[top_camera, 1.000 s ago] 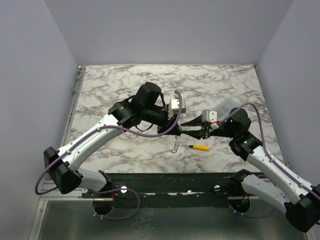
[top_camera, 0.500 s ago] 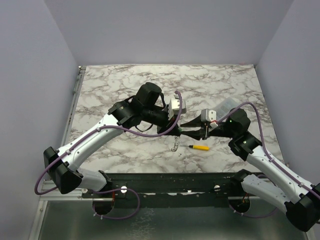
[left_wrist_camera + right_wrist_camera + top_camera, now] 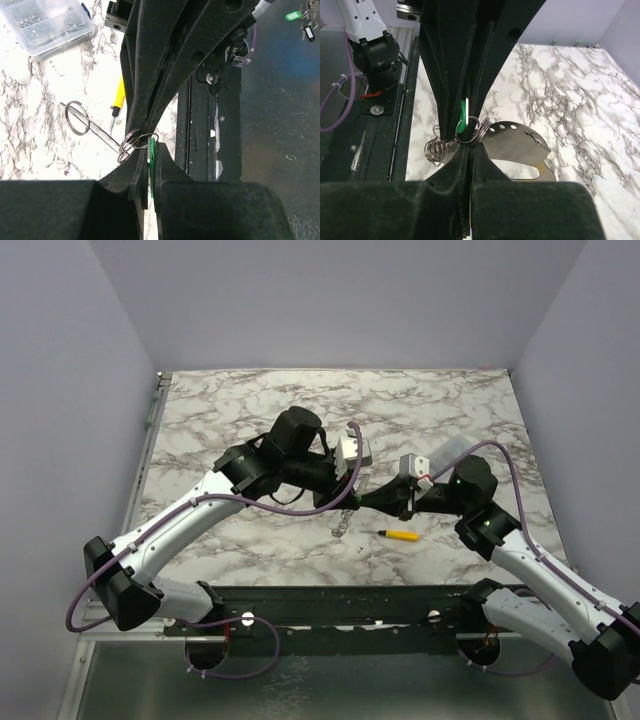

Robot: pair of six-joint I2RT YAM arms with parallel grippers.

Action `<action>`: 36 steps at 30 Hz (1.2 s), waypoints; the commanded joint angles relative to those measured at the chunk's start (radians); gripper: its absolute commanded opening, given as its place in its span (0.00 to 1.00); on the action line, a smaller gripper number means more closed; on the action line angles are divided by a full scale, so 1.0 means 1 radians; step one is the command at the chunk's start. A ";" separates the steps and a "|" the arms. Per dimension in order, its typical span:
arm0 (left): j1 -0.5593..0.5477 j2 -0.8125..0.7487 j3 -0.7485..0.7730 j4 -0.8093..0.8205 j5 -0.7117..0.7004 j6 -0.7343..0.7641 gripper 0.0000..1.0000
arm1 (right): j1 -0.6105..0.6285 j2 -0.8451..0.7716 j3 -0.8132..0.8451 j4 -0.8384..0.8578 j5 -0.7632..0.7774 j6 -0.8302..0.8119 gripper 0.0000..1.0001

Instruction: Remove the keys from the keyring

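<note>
Keyring (image 3: 341,523) swung left, right hand (image 3: 378,498) now clamped

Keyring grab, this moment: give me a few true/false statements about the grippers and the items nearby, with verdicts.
1. The left gripper is shut on the green key. True.
2. The right gripper holds the screwdriver. False: the screwdriver lies untouched on the table; the right gripper is shut on the keyring.
3. Both grippers meet tip to tip. True.
4. The plastic box sits at the table's left edge. False: it is on the right, just beyond the right arm.
</note>
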 commanded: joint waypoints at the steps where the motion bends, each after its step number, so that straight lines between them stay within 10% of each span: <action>1: -0.013 -0.016 -0.020 0.130 -0.068 0.015 0.00 | 0.030 0.000 0.020 0.095 -0.039 0.084 0.01; 36: 0.022 0.052 -0.369 0.254 0.014 0.261 0.00 | 0.023 0.012 -0.190 -0.051 0.144 0.120 0.01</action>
